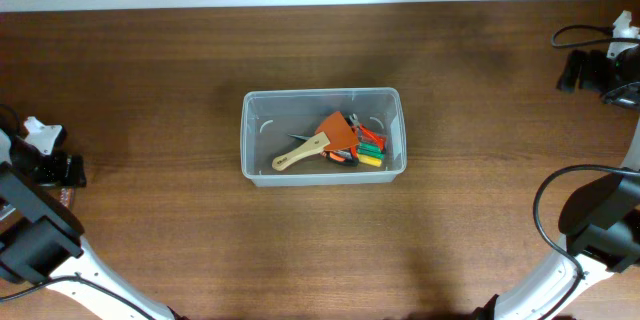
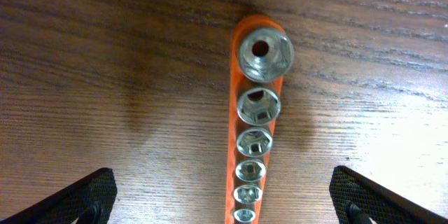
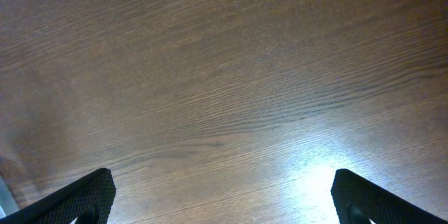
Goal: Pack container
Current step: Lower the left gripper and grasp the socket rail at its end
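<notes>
Hovering with both end effectors wide apart and empty.
On the left: full spread at the left end effector [image 2: 224,199] over an orange socket rail [image 2: 231,133] flat on the tabletop [image 2: 105,63], fingers [image 2: 84,196] either side of it and clear of its steel sockets [image 2: 264,52]. On the right: same wide spread at the right end effector [image 3: 224,199], over plain wood grain. Mid-tabletop, well apart from both arms: the container [image 1: 247,140], upright, with a wooden-handled scraper [image 1: 305,150] and coloured tools [image 1: 368,152] inside.

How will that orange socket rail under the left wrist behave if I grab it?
The socket rail looks stiff and probably heavy for its size, carrying six visible metal sockets. Lying flat, it shouldn't roll; smooth metal may slip.
</notes>
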